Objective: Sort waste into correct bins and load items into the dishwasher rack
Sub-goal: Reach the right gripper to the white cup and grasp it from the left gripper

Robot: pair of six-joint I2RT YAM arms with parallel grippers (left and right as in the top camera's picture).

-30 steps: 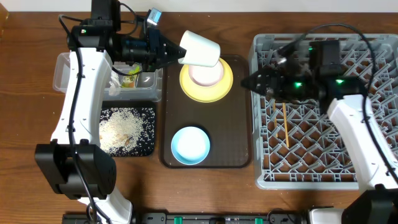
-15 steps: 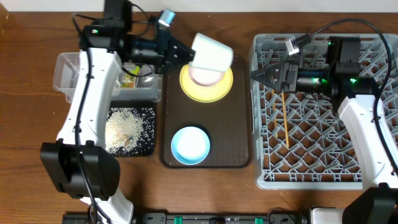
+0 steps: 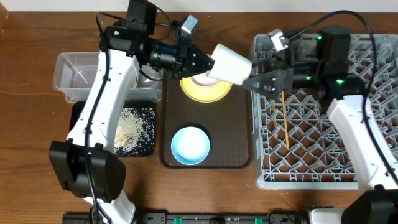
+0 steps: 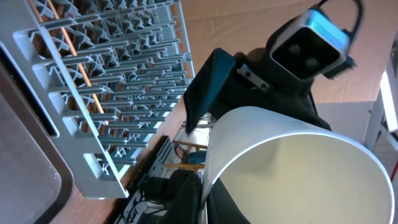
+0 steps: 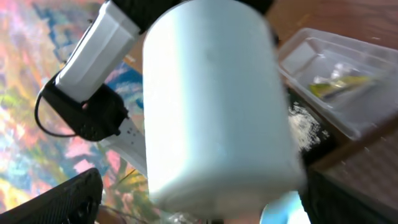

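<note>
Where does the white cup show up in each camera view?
Overhead: white cup top centre, just left of the dishwasher rack.
Left wrist: cup fills the lower right, opening toward camera; rack upper left.
Right wrist: cup fills the centre, blurred; rack not in view.
Shared landmark: the rack, in overhead and left wrist; the clear tub links overhead and right wrist.

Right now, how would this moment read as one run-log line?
left gripper: holds white cup | right gripper: open at cup | chopsticks: in rack
</note>
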